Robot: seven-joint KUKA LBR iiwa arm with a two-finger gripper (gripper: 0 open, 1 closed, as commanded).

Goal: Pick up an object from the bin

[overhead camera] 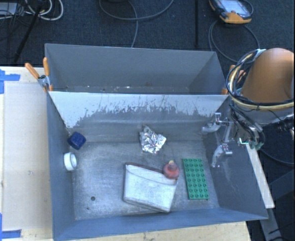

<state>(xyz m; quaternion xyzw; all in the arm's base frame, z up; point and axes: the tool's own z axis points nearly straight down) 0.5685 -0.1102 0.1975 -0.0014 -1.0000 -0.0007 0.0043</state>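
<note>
1. Pincer [215, 143] placement is being judged from the camera view: it is hanging close to the right-hand sloping wall of the grey bin [87, 195], its fingers [211, 128] are standing apart, and nothing is being gripped between them.
2. Nearest to it, a green studded plate [194, 178] is lying flat on the bin floor, near the pincer but not under it. Just beside the plate, a small red rounded thing [171, 170] is resting at the corner of a white folded cloth [148, 187].
3. Farther off, a crumpled foil ball [152, 140] is lying mid-bin, while a blue block [77, 140] and a white ring [70, 160] are lying well apart from the pincer at the left wall.
4. Scraping of the sloped wall is being risked if a descent is made from this spot, since so little room is being left on that side.
5. A failed grip is being risked on the flat plate: it is offering no raised edge, so it is likely to be pushed along the floor.
6. A double pick is being risked at the red thing, because the cloth could be pinched along with it.
</note>
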